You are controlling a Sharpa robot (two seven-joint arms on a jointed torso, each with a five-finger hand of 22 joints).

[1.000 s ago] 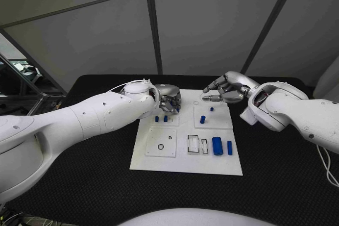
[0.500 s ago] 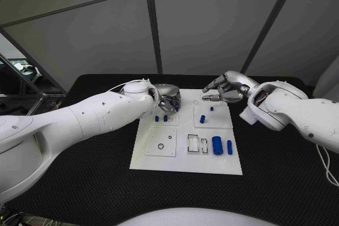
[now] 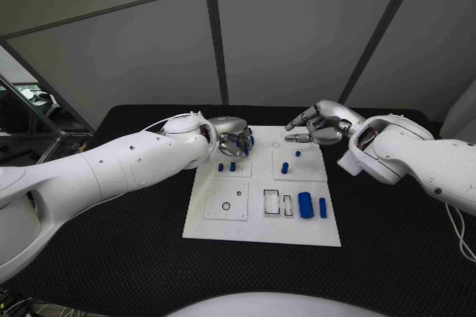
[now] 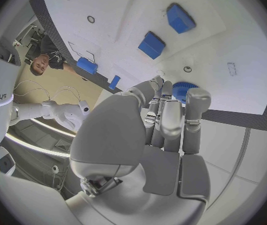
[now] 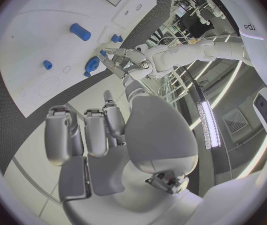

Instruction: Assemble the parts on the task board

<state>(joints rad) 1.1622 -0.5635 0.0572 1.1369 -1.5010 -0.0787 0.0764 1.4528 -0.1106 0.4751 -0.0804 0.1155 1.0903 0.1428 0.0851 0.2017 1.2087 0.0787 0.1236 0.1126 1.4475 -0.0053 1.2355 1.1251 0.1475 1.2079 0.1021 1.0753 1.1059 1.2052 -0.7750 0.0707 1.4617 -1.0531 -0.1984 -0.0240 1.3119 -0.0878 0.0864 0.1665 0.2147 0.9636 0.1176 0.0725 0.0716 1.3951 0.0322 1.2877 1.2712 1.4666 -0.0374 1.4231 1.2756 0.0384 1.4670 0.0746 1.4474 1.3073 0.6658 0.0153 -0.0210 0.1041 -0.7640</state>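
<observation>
The left hand (image 3: 234, 139) hung over the far left corner of the task board (image 3: 260, 224), at about 11 o'clock from the board's middle, its fingers (image 4: 165, 116) curled in and pinching a blue gear-like part (image 4: 185, 92) at their tips — the toothed disc showed just beyond the fingertips in the left wrist view. The right hand (image 3: 316, 128) hovered over the board's far right edge, near 1 o'clock, its fingers (image 5: 86, 132) bent but apart and holding nothing.

Below the left hand, two small blue blocks (image 3: 226, 167) stood side by side in the upper left plate of the board. Toward the right hand lay a short blue peg (image 3: 285, 168) and a smaller blue pin (image 3: 296, 152), both on the upper right plate and clear of either hand. Nearer the robot, at roughly 5 o'clock, a thick blue cylinder (image 3: 305, 204) and a thin blue bar (image 3: 322, 206) lay parallel, beside empty rectangular slots (image 3: 272, 201). The lower left plate carried a small dark ring (image 3: 226, 206).

The black worktop (image 3: 119, 262) surrounded the board on all sides — open on the near side, with each arm crossing its own side at the far end.
</observation>
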